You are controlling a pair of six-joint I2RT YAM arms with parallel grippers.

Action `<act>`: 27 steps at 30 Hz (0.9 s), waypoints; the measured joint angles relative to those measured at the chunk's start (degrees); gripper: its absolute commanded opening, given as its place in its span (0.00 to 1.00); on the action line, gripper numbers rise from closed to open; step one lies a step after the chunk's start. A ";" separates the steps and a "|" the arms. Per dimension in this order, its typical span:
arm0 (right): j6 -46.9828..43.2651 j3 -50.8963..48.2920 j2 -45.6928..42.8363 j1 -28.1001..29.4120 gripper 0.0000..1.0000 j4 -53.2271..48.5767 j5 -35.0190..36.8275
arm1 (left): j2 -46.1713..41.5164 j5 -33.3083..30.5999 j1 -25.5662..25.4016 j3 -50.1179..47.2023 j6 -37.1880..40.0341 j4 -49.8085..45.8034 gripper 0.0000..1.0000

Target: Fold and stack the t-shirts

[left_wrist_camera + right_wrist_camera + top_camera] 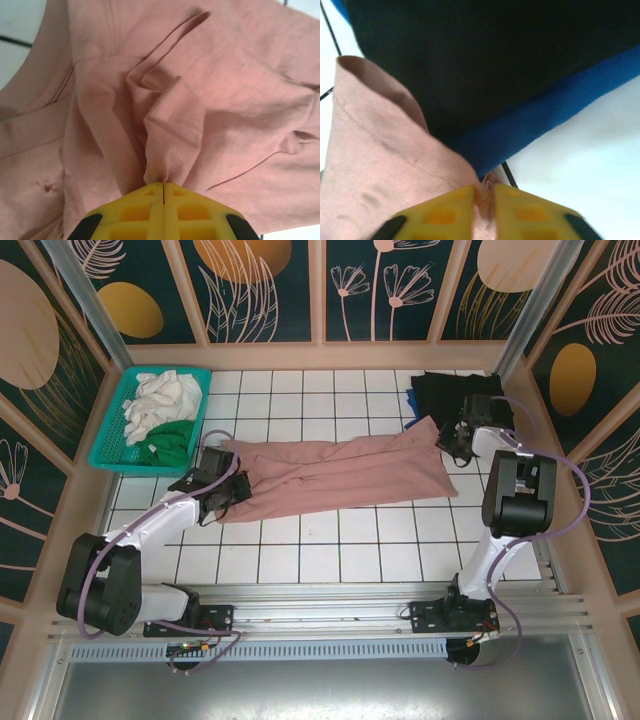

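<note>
Teal basket [128, 466]: white t-shirt [160, 400], green t-shirt [172, 444]

Central shirt [340, 475], basket [105, 455] behind-left, stack [445, 390] behind-right

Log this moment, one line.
left gripper: shut on pink t-shirt | right gripper: opening at its opposite end | black t-shirt atop blue t-shirt, far right

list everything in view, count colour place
pink t-shirt: 1, dusty pink, stretched across the table's middle
black t-shirt: 1, black, far right corner
blue t-shirt: 1, blue, under the black one
white t-shirt: 1 heap, white, in the basket
green t-shirt: 1, green, in the basket, near side
basket: 1, teal, far left corner
table: 1, white tiles
left claw: 1, yellow, shut on the pink t-shirt's left end
right claw: 1, yellow, opening at its right end
</note>
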 measured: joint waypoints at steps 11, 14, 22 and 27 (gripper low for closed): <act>3.85 -6.75 -11.41 14.16 0.41 -0.63 12.09 | -4.00 0.76 0.04 -8.28 -4.24 1.31 0.15; 3.80 -6.73 -9.09 16.57 0.39 4.68 8.22 | -4.90 2.54 0.04 -10.05 -5.49 2.34 0.30; 5.14 -7.91 0.57 15.04 0.37 10.69 7.13 | -7.13 3.67 -0.04 -7.39 -6.40 1.75 0.53; 6.88 -14.91 -3.52 13.97 0.36 13.88 7.23 | 1.11 0.52 -0.02 3.58 -4.81 1.66 0.53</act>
